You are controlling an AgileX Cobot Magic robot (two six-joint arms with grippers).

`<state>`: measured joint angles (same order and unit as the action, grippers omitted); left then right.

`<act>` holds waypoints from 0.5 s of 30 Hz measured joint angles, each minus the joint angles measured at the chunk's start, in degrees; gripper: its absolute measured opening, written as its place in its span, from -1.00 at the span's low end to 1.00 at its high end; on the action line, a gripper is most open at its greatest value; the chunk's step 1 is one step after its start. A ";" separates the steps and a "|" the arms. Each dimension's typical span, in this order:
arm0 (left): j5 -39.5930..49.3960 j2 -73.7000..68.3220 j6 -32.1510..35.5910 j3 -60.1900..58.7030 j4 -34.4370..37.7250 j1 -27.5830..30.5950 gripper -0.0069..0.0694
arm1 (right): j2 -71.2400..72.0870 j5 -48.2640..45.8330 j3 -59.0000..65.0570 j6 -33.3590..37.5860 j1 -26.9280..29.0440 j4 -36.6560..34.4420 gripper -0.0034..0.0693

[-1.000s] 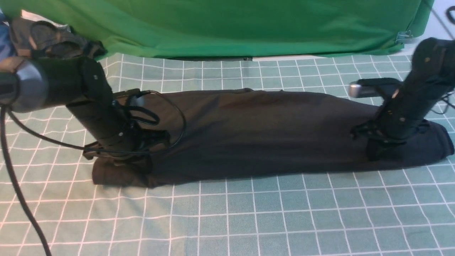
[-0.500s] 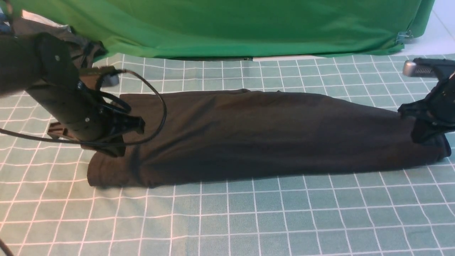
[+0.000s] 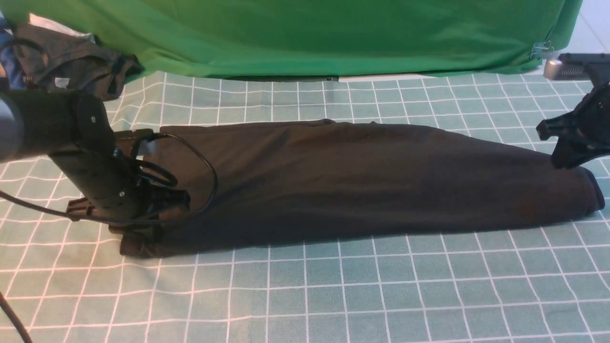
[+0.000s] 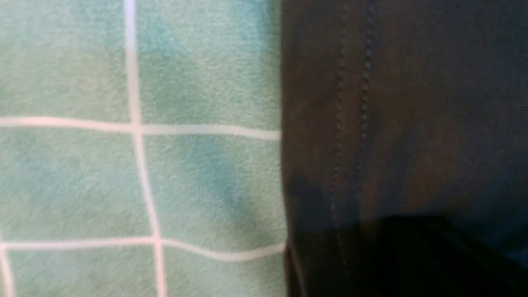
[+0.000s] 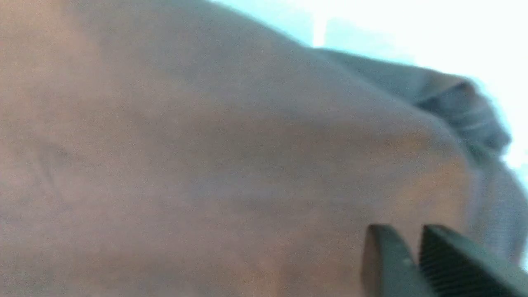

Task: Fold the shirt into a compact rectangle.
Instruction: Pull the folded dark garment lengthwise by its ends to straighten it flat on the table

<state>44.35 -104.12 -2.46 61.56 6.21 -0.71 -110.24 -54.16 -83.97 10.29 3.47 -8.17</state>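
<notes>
The black shirt (image 3: 357, 181) lies folded into a long strip across the checked tablecloth, with no print showing. My left gripper (image 3: 140, 226) is low on the strip's near left corner. The left wrist view shows the stitched hem (image 4: 354, 103) beside the cloth, with the left gripper (image 4: 412, 255) only a dark blur. My right gripper (image 3: 564, 159) hovers just above the strip's far right end. In the right wrist view the right gripper (image 5: 412, 251) has its fingers nearly together with nothing between them, over the shirt (image 5: 206, 144).
A dark grey garment (image 3: 71, 57) with a grey tag lies at the back left, beside a blue garment (image 3: 5, 62). A green backdrop (image 3: 310, 33) closes the far side. A black cable (image 3: 205, 162) loops from my left wrist over the shirt.
Both grippers lifted off the shirt's ends and swung outward. The left one has since come back down on the near left corner. The right one stays raised at the right end.
</notes>
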 joint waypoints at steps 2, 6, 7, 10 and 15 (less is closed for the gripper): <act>0.94 2.04 0.00 0.00 -1.11 0.71 -0.79 | 0.00 -0.54 -0.69 -2.82 0.10 2.99 -0.01; 1.90 9.26 0.00 0.11 -2.36 1.26 -0.79 | -0.06 -0.54 -1.14 -5.60 1.35 5.23 0.64; 1.92 10.18 0.00 0.11 -2.36 1.26 -0.79 | -0.15 -0.54 -1.14 -5.66 1.45 5.24 0.67; 2.62 17.93 0.00 0.40 -0.48 1.26 -0.79 | -1.64 -0.23 -1.24 -5.88 3.26 5.42 0.82; 6.36 27.12 1.83 0.41 3.10 1.30 -0.79 | -5.88 -0.09 -1.24 -4.61 5.03 0.95 0.78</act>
<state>50.72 -77.00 -0.64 61.97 9.31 0.59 -116.13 -54.25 -85.21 5.67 8.50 -7.22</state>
